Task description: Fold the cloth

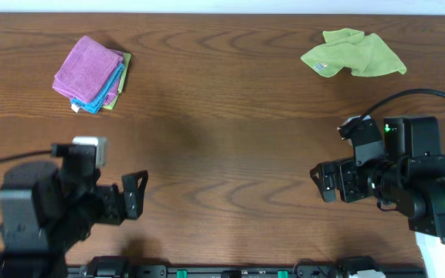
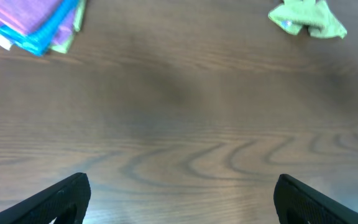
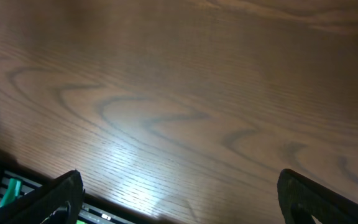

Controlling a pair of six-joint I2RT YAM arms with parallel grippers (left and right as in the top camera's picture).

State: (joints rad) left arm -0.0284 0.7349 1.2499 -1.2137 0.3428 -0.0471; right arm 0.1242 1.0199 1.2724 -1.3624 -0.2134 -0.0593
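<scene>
A crumpled green cloth (image 1: 353, 54) lies at the back right of the wooden table; it also shows at the top right of the left wrist view (image 2: 307, 18). My left gripper (image 1: 136, 194) is open and empty near the front left edge, far from the cloth; its fingers show wide apart in the left wrist view (image 2: 180, 193). My right gripper (image 1: 321, 184) is open and empty at the front right, well in front of the cloth. The right wrist view (image 3: 179, 193) shows only bare wood between its fingers.
A stack of folded cloths (image 1: 91, 74), purple on top with blue and green beneath, sits at the back left; it also shows in the left wrist view (image 2: 33, 23). The table's front edge (image 3: 104, 208) runs along the bottom of the overhead view.
</scene>
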